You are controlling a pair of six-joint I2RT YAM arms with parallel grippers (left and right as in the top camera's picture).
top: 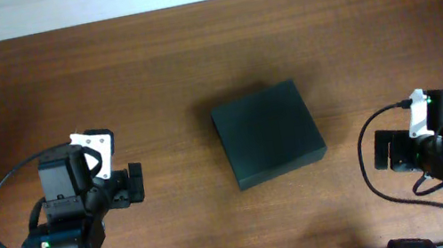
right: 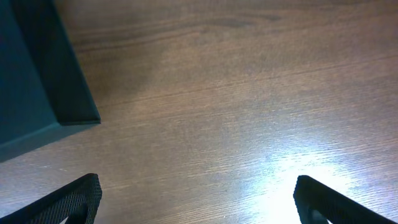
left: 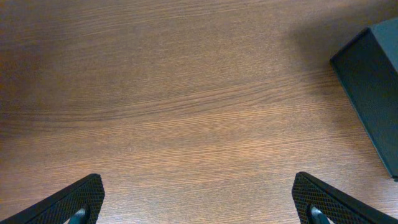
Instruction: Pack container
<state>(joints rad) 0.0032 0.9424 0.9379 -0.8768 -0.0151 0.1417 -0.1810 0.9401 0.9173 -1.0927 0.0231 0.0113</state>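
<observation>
The container [top: 267, 134] is placed near the middle of the bench [top: 191, 48], slightly right of centre and turned a little askew to the bench edges. Its lid is seen lying flat and closed, so nothing of its inside can be made out. It is judged to be set there so that it can be reached from both sides alike.

The left pincer [left: 198, 198] is released: its jaws are spread wide over bare wood, and nothing is gripped between them. It is kept raised toward the near left corner, well apart from the container, of which only a corner is caught at the right edge of the left wrist view. The right pincer [right: 196, 198] is likewise released and empty, toward the near right corner, with the container's edge shown at the upper left of its view. Both arms appear to be clear, leaving the box untouched.

No brand, label or writing can be read on the container or the bench. Whether packing is finished cannot be told with the lid shut.
</observation>
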